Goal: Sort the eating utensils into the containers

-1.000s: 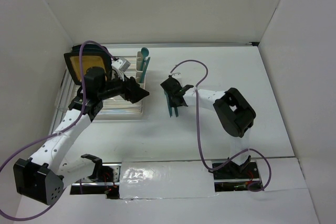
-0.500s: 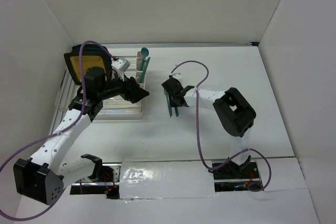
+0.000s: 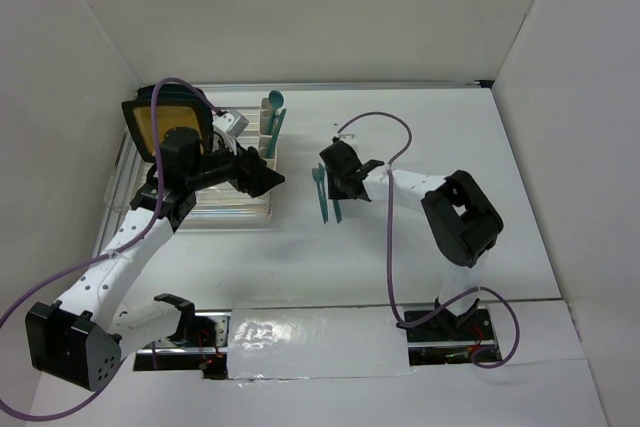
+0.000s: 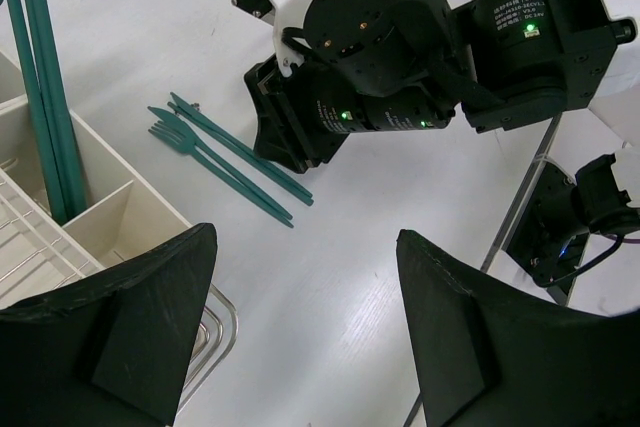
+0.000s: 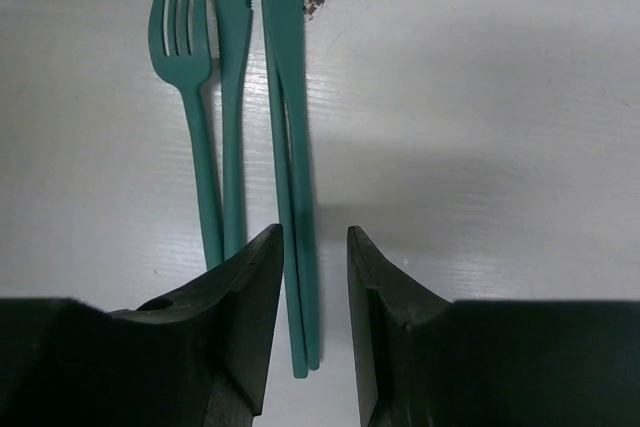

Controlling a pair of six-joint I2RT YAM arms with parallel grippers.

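Several dark teal utensils (image 3: 327, 199) lie side by side on the white table: a fork (image 5: 188, 97), a knife (image 5: 235, 97) and two thin handles (image 5: 292, 177). My right gripper (image 3: 338, 185) hovers over them, open by a narrow gap (image 5: 315, 257), with the two thin handles lying between the jaws, untouched. More teal utensils (image 3: 275, 115) stand in the cream-white containers (image 3: 267, 139). More than one container (image 4: 95, 217) shows in the left wrist view. My left gripper (image 3: 270, 181) is open and empty (image 4: 305, 332) beside the rack corner.
The wire dish rack (image 3: 232, 209) stands at the left, with a black-rimmed yellow plate (image 3: 158, 123) upright in it. White walls close off the back and both sides. The right arm's purple cable (image 3: 385, 247) loops over the table.
My right gripper and arm have shifted a little to the right, uncovering the fork's head. The utensils stay flat on the table. The left arm has not moved.
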